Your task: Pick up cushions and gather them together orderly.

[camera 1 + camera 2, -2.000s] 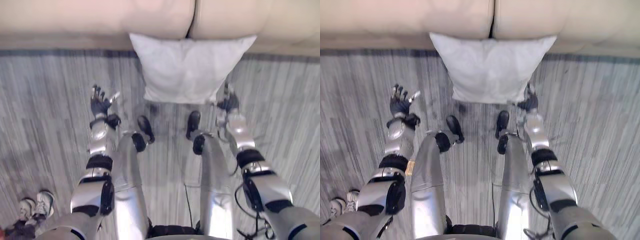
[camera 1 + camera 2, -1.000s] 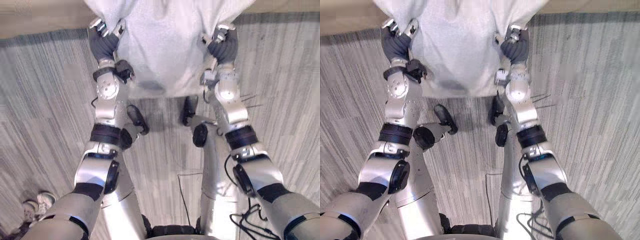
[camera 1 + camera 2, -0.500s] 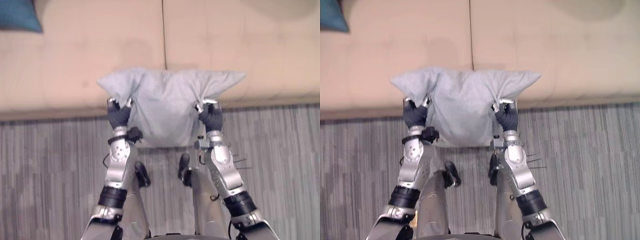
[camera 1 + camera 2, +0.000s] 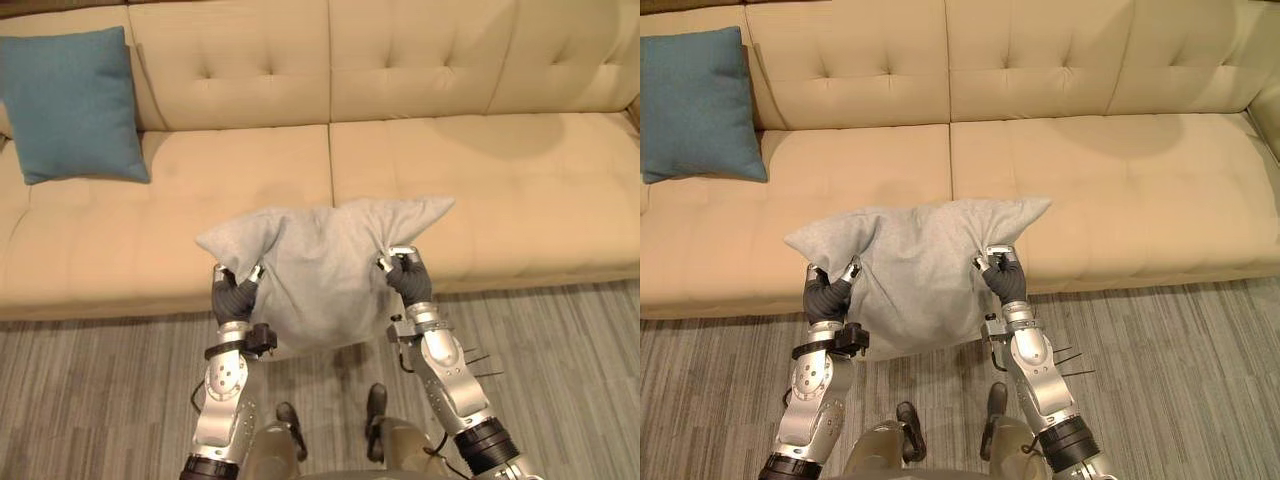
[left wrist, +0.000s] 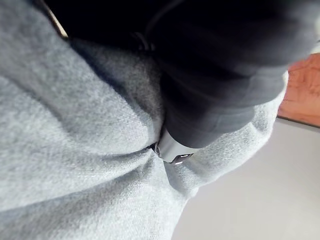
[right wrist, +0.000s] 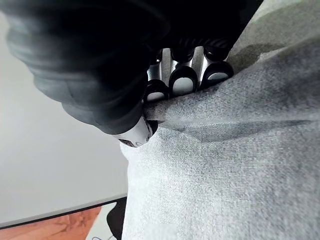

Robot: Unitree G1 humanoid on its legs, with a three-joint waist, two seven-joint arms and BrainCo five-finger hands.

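At the far left of the beige sofa (image 4: 520,190), a teal-blue cushion (image 4: 72,105) leans upright against the backrest, well apart from everything else. Nearer, in front of the sofa's middle seam, a grey cushion (image 4: 320,270) hangs in the air over the seat's front edge and the striped grey floor (image 4: 90,390), held up between both hands. The left hand (image 4: 235,297) has the cushion's left side. Its fingers are curled into the fabric below the left corner, which sticks out to the left as a loose point. In the left wrist view its thumb (image 5: 172,150) presses into a fold of grey cloth. The right hand (image 4: 408,280) is clamped on the right side in the same way, just under the right corner, which points to the right. The right wrist view shows its dark-tipped fingers (image 6: 182,80) bent over a pinched ridge of fabric. The cushion sags between the two grips, its lower edge bulging down on the near side.
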